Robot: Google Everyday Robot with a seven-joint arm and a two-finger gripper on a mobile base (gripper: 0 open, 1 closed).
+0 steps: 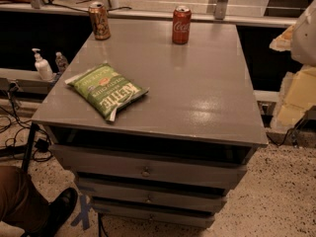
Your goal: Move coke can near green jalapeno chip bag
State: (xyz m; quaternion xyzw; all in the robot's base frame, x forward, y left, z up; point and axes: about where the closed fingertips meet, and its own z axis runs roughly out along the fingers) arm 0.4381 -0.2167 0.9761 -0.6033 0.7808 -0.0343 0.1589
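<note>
The coke can (181, 25), red with white script and a silver top, stands upright near the far edge of the grey drawer cabinet top (197, 88), right of centre. The green jalapeno chip bag (106, 90), light green with white "Kettle" lettering, lies flat near the front left of the top, well apart from the can. My gripper (296, 95) shows as pale cream shapes at the right edge of the view, beyond the cabinet's right side, away from both and holding nothing I can see.
A gold-brown can (99, 20) stands at the far left corner of the top. A pump bottle (42, 65) and a small bottle (61, 61) sit on a low ledge to the left. A person's leg and shoe (54, 211) are on the floor at bottom left, by cables.
</note>
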